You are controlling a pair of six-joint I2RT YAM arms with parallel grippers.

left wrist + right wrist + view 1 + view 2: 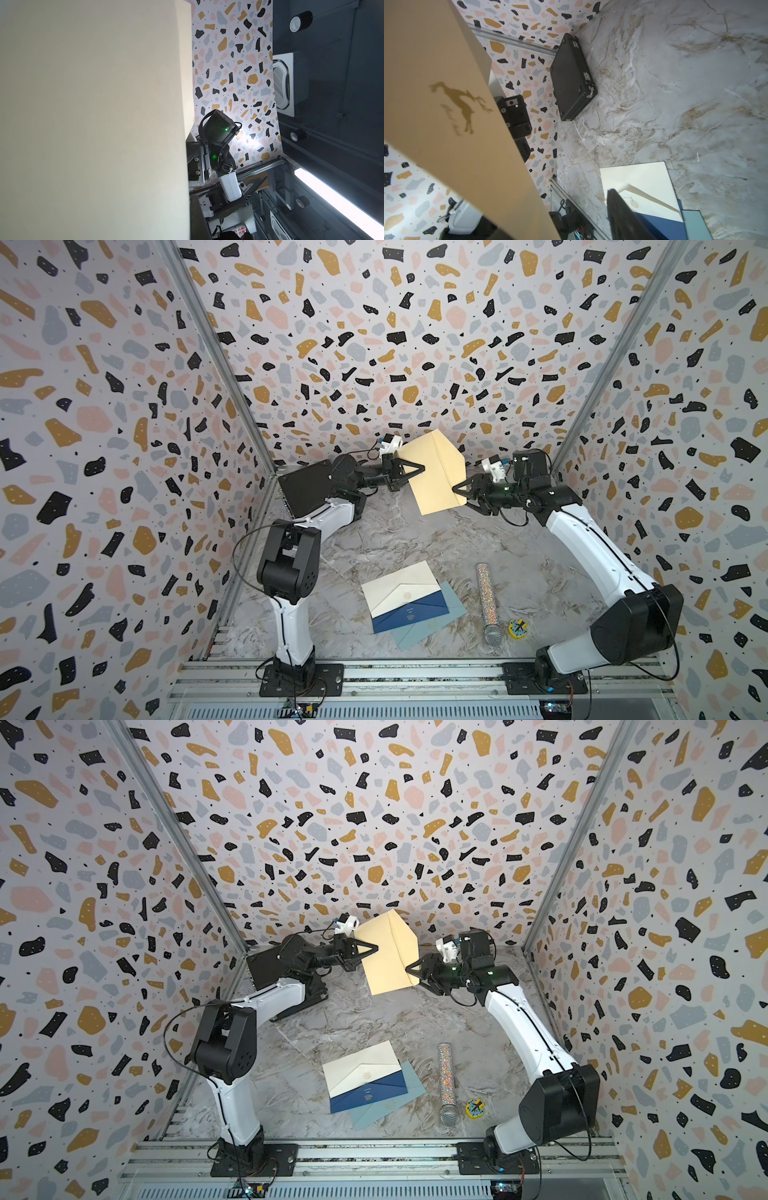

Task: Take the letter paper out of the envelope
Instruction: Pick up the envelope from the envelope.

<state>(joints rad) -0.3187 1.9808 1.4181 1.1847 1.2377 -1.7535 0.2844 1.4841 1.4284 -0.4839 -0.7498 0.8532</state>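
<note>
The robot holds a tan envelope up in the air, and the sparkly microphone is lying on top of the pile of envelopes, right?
Not quite. The tan envelope is up in the air, but the sparkly microphone lies on the table beside the pile of envelopes, with a gap between them. Both top views show this.

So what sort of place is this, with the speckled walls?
Probably a robot test booth: left arm and right arm on a rail, speckled walls boxing in a marble tabletop.
</note>
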